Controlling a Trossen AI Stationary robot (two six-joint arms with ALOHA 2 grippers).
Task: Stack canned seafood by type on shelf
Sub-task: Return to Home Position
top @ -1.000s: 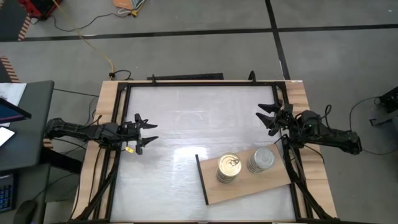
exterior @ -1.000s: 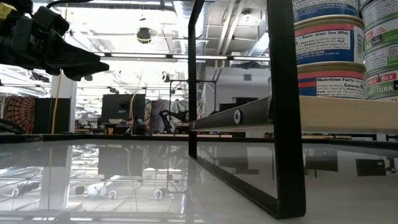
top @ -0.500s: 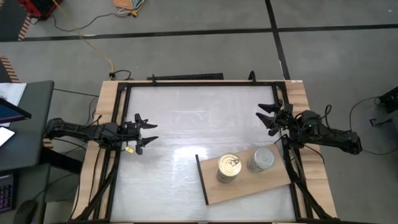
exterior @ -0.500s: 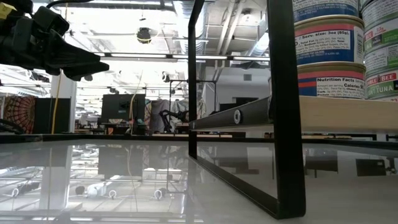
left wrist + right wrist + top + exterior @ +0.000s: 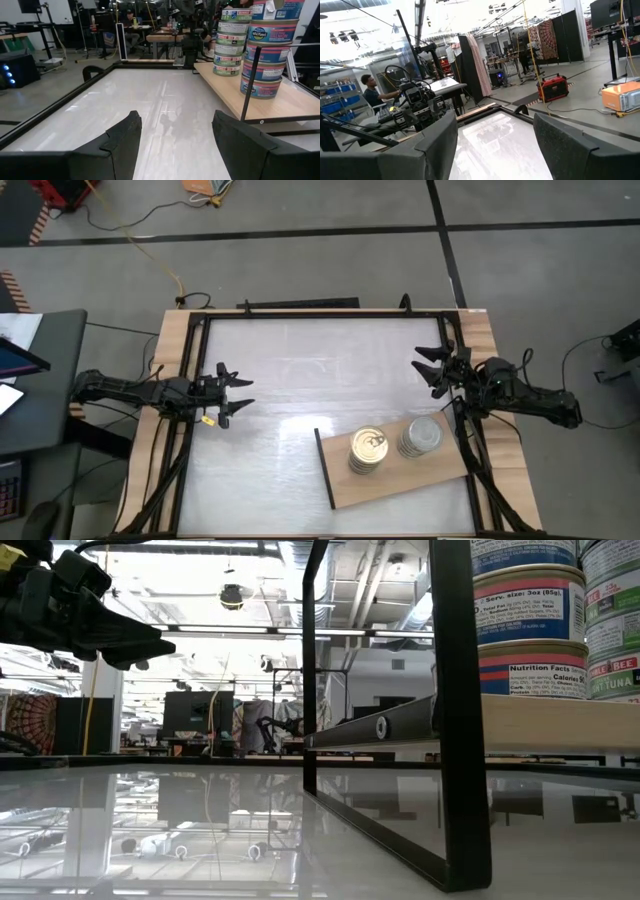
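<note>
Left end effector (image 5: 236, 393), right end effector (image 5: 427, 369): fingers apart, facing inward.

High view, 5 o'clock on the desk (image 5: 300, 370): the shelf (image 5: 400, 480) is hidden wherever tins stand. The gold-lidded stack (image 5: 368, 448) shows its top lid and part of the sides of the tins beneath; the count cannot be told. The silver-lidded stack (image 5: 421, 436), at its 2 o'clock: likewise.
Low view: both stacks are cut off by the top edge, one also by the right edge; the shelf runs out at 3 o'clock.
Left wrist view: the nearer stack's top is cropped; the farther stack's small print is unreadable.
</note>
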